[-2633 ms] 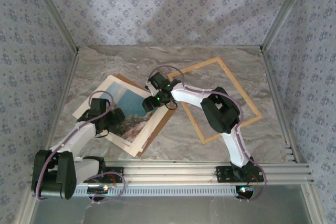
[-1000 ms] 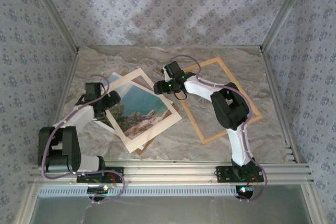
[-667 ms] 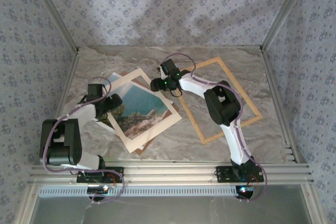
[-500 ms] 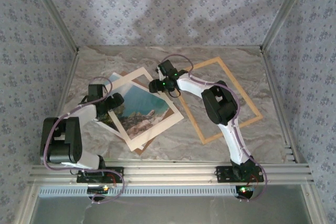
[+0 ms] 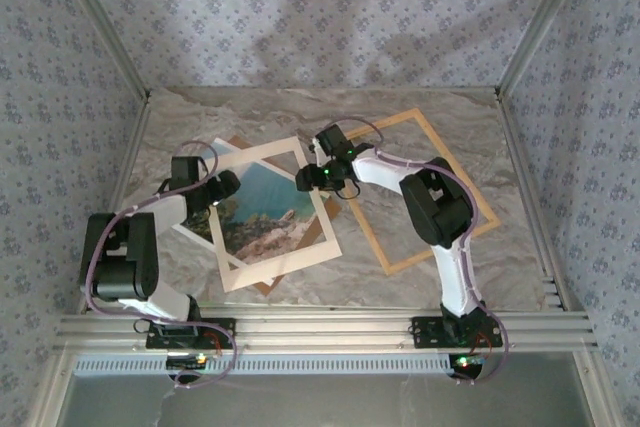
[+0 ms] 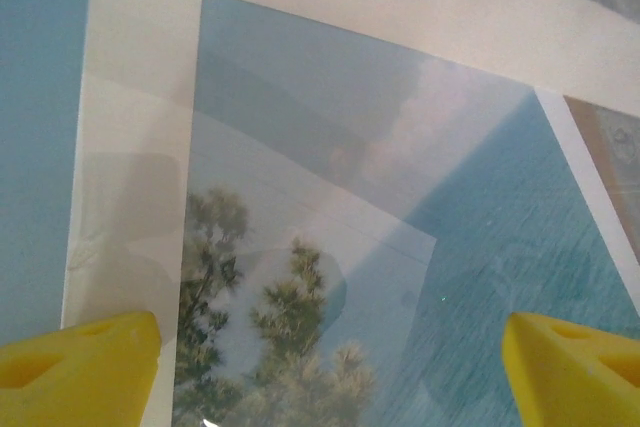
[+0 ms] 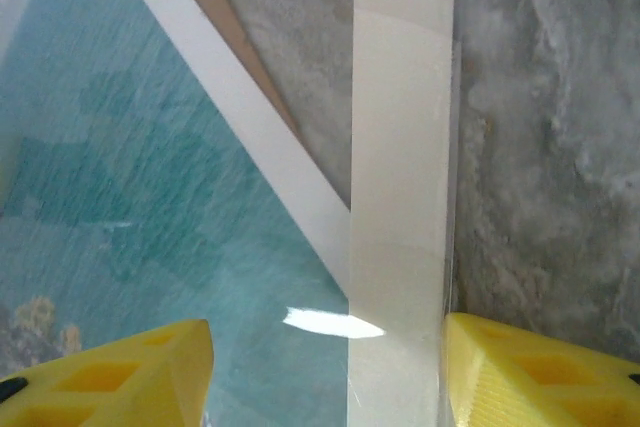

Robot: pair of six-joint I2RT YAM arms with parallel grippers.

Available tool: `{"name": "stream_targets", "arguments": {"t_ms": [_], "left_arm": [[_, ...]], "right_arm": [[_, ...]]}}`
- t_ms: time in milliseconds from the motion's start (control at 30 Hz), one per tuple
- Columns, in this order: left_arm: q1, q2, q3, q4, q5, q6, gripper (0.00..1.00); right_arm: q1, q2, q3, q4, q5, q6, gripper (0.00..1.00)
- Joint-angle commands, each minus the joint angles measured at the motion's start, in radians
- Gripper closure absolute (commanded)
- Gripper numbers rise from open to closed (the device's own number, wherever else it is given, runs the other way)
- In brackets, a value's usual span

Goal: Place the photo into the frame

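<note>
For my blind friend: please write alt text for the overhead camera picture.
Two robot arms reach over a coastal photo print lying under a cream mat on a marble table; an empty thin light-wood frame lies to the right.

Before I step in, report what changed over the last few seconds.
The cream mat swung clockwise over the photo, toward the frame. The left gripper moved from the stack's near side to its far-left edge; the right gripper stayed by its far-right corner. The frame stayed put, empty.
</note>
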Motion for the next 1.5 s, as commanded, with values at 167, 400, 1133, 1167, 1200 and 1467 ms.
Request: {"name": "stream_targets", "arguments": {"t_ms": [167, 400, 1133, 1167, 1200, 1467], "left_arm": [[-0.022, 0.045, 0.009, -0.003, 0.041, -0.009, 0.12], [-0.02, 0.05, -0.003, 0.0, 0.035, -0.003, 0.12], [-0.021, 0.058, -0.008, -0.005, 0.03, 0.005, 0.12], [-0.021, 0.059, -0.01, -0.003, 0.03, 0.004, 0.12], [-0.021, 0.059, -0.009, -0.002, 0.032, 0.004, 0.12], [-0.02, 0.063, -0.014, 0.0, 0.032, 0.004, 0.12]], "right_arm": [[-0.019, -0.064, -0.057, 0.111, -0.127, 0.073, 0.41], [-0.029, -0.068, -0.06, 0.073, -0.104, 0.036, 0.4], [-0.012, -0.059, 0.012, -0.073, -0.049, -0.102, 0.39], [-0.012, -0.061, 0.012, -0.074, -0.054, -0.102, 0.39], [-0.012, -0.063, 0.011, -0.075, -0.065, -0.102, 0.39], [-0.032, -0.091, -0.037, 0.016, -0.19, -0.039, 0.44]]}}
